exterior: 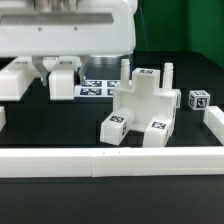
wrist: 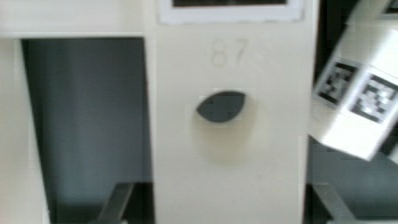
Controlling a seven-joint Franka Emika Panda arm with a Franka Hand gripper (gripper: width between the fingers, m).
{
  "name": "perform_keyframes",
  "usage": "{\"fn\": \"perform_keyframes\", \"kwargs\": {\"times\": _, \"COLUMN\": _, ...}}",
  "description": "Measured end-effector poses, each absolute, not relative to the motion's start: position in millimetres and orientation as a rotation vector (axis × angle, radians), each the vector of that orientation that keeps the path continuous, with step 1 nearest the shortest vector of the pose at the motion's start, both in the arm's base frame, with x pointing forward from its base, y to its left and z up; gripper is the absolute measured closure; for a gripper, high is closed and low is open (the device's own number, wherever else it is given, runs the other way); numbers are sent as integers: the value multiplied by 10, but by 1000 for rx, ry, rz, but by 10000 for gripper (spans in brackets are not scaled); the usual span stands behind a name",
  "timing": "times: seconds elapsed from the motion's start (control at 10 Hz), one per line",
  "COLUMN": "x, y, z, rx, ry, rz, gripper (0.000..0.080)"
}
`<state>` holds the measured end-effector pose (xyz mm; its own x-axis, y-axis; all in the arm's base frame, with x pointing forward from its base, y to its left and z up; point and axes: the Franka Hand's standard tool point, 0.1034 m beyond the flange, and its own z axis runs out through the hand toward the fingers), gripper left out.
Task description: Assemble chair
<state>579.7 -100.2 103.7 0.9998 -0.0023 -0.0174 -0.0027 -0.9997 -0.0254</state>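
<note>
Scanning from the exterior view's left: a white chair piece [exterior: 14,82] is between my gripper's fingers, over the black table [exterior: 60,125]. Next comes the marker board [exterior: 95,90], flat behind the half-built chair [exterior: 145,100] in the middle, which has pegs sticking up. A small tagged block [exterior: 198,98] is off to its right. The border rail [exterior: 110,160] runs across the near edge.

Up close on the wrist view, my gripper [wrist: 228,205] straddles a white slab [wrist: 222,55] with a dark oval hole [wrist: 222,105]. The fingertips [wrist: 128,200] sit right at its two edges, but I can't tell if they're actually squeezing. Another tagged piece [wrist: 365,95] is just beside the slab.
</note>
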Motion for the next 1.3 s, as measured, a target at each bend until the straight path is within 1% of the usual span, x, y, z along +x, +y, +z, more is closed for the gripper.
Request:
{"fn": "perform_keyframes", "kwargs": {"times": 0.3, "x": 5802, "y": -993, "z": 1013, "rx": -3119, "ry": 37, "rz": 30, "gripper": 515}}
{"fn": "perform_keyframes", "kwargs": {"times": 0.5, "x": 5791, "y": -986, "z": 1003, "rx": -3106, "ry": 220, "rz": 33, "gripper": 515}}
{"fn": "perform_keyframes", "kwargs": {"times": 0.6, "x": 5743, "y": -976, "z": 1023, "rx": -3072, "ry": 407, "rz": 36, "gripper": 515}}
{"fn": "perform_keyframes", "kwargs": {"times": 0.8, "x": 5599, "y": -868, "z": 1090, "rx": -3001, "ry": 692, "rz": 55, "gripper": 515}}
{"fn": "perform_keyframes", "kwargs": {"times": 0.9, "x": 5545, "y": -799, "z": 1160, "rx": -2962, "ry": 815, "rz": 57, "gripper": 515}}
{"fn": "perform_keyframes", "kwargs": {"times": 1.0, "x": 5494, "y": -662, "z": 1266, "rx": -2919, "ry": 926, "rz": 54, "gripper": 515}}
{"fn": "perform_keyframes", "kwargs": {"times": 1.2, "x": 5504, "y": -411, "z": 1395, "rx": -2873, "ry": 1017, "rz": 65, "gripper": 515}}
{"fn": "perform_keyframes", "kwargs": {"times": 1.3, "x": 5553, "y": -242, "z": 1416, "rx": -2864, "ry": 1036, "rz": 61, "gripper": 515}}
